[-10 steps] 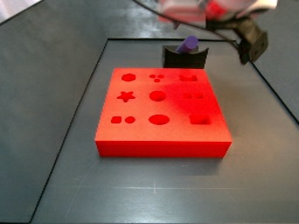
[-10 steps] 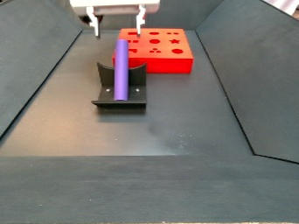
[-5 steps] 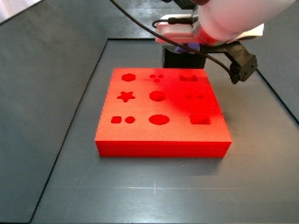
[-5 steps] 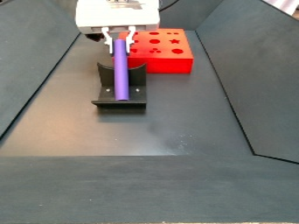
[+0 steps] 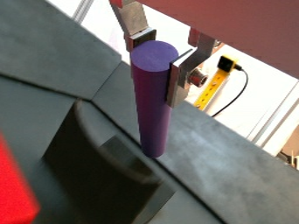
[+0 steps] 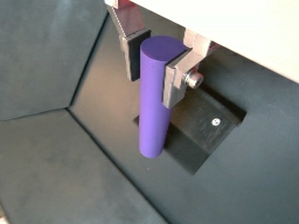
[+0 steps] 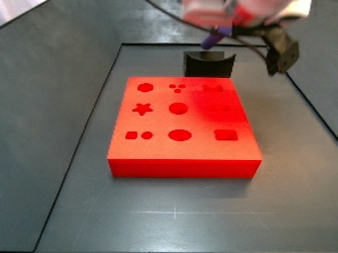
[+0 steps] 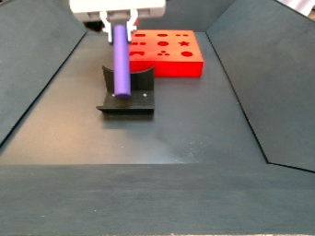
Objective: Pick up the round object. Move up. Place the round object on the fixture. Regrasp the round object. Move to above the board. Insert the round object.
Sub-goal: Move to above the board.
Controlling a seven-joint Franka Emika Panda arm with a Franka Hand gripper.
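The round object, a long purple peg (image 8: 120,60), hangs lengthwise from my gripper (image 8: 120,28), which is shut on its upper end. In both wrist views the fingers (image 6: 176,70) press the peg (image 6: 156,101) near its round top, at my gripper (image 5: 158,57). Its lower end hovers just over the dark fixture (image 8: 138,100), whose notch (image 7: 208,65) holds nothing. In a side view the peg (image 7: 214,40) shows tilted under the gripper (image 7: 218,28). The red board (image 7: 183,128) with its shaped holes lies beside the fixture.
Dark sloping walls (image 8: 50,83) enclose the grey floor (image 8: 172,138) on both sides. A black cable and arm link (image 7: 280,49) hang next to the gripper. The board (image 8: 172,53) lies beyond the fixture in a side view.
The gripper came down open over the peg lying in the fixture, shut on its end, and has risen with the peg lifted out of the notch.
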